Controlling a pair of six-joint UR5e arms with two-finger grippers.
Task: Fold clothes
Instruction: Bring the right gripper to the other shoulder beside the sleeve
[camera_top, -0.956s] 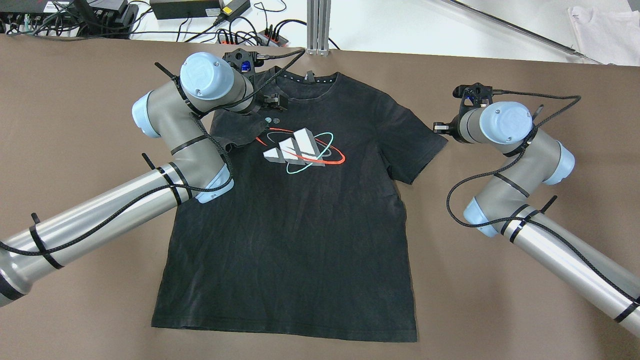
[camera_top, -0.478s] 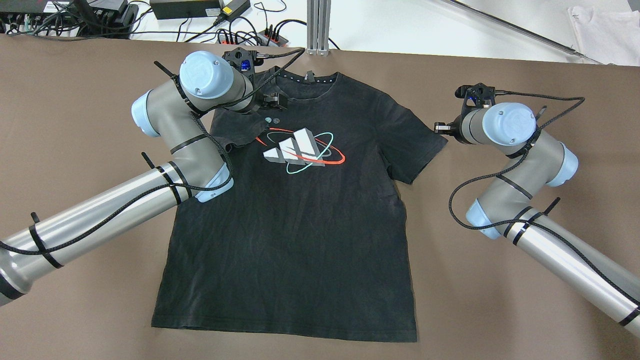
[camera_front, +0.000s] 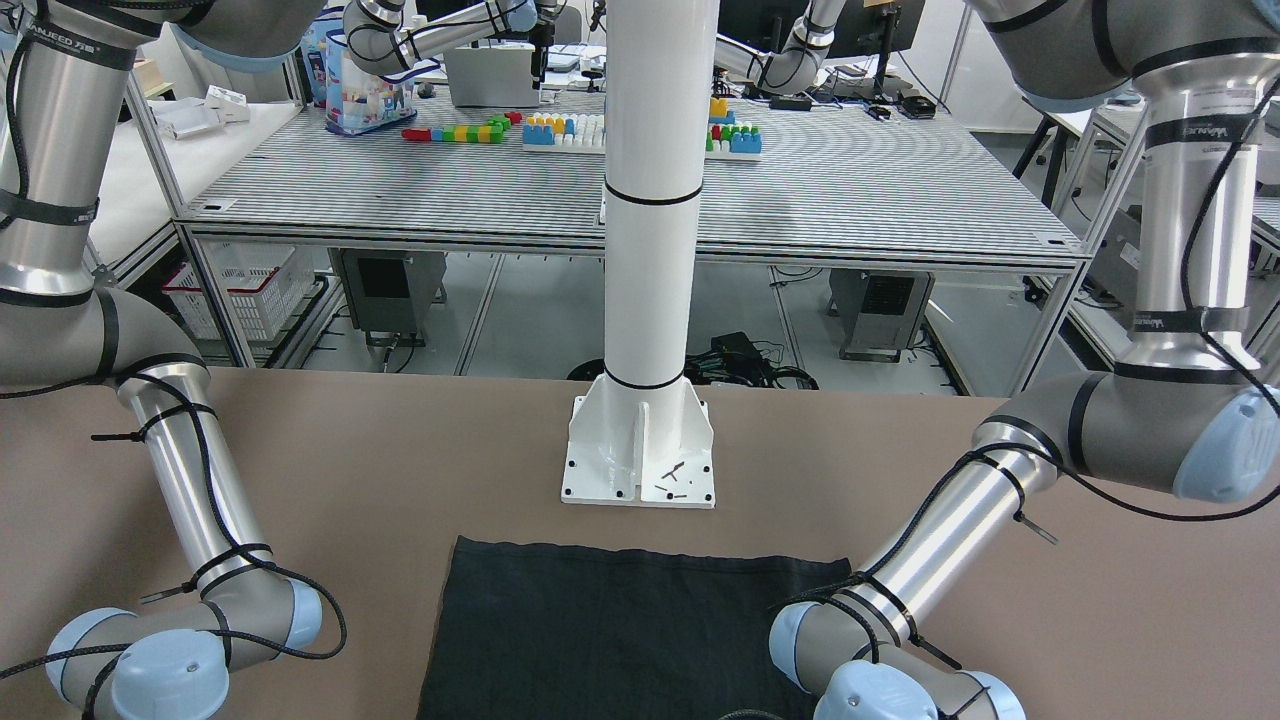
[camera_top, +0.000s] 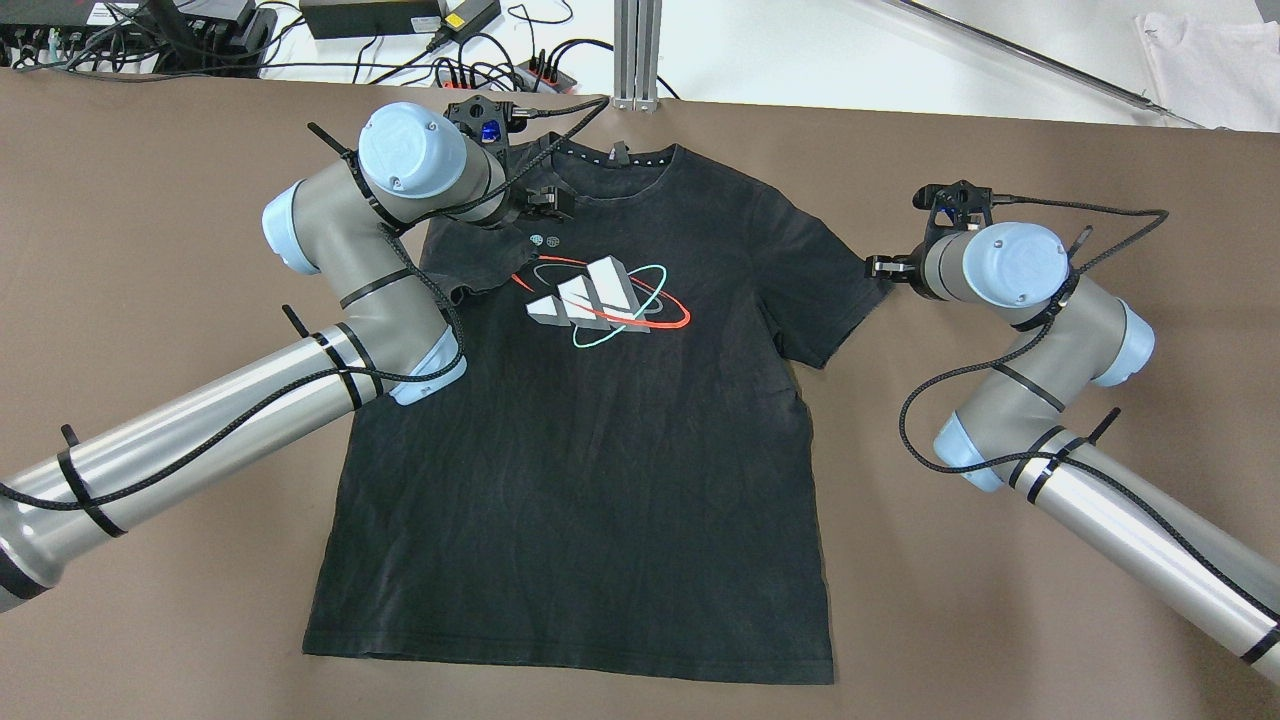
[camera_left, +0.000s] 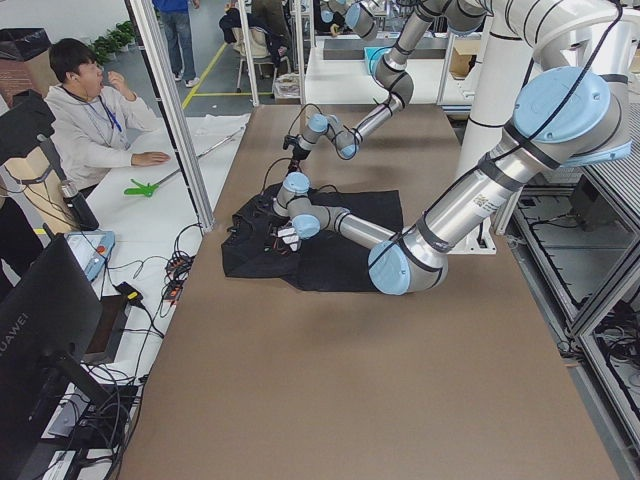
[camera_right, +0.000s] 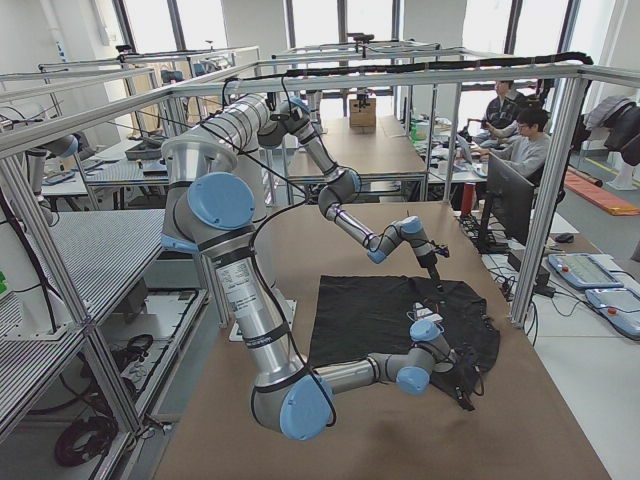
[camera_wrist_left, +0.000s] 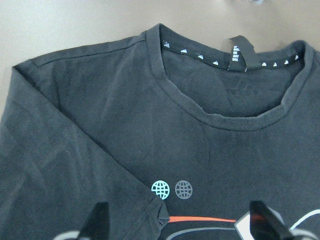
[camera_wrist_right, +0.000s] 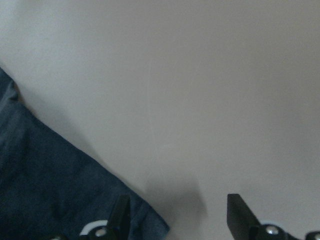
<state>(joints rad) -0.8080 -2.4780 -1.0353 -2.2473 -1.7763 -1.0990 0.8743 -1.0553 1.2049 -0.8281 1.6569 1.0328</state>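
While both arms reach over the brown table (camera_top: 150, 250), we log one black T-shirt (camera_top: 590, 450) lying flat on it, print side up. The hem end sits near the base of the single white pillar (camera_front: 650, 250) without touching it, and the collar (camera_wrist_left: 220, 120) is at the end away from the pillar.

Counts: 1 shirt, 1 chest logo (camera_top: 600, 300), 2 small globe marks (camera_wrist_left: 160, 189) just beside it, 2 sleeves and 2 grippers.

The sleeve (camera_top: 470, 265) on the robot's left lies folded in over the chest. The other sleeve (camera_top: 830, 290) lies spread flat on the table.

The left gripper (camera_wrist_left: 180, 222) is over the shirt's pillar-far end, below the collar and above the logo. Its two fingers are spread wide apart with nothing between them but flat cloth. We cannot tell whether the tips touch the fabric.

The right gripper (camera_wrist_right: 180, 215) is also at the pillar-far end, at the outer corner of the flat sleeve. Its fingers (camera_wrist_right: 120, 215) are spread, one over the sleeve corner and the other over bare table. Nothing is pinched.
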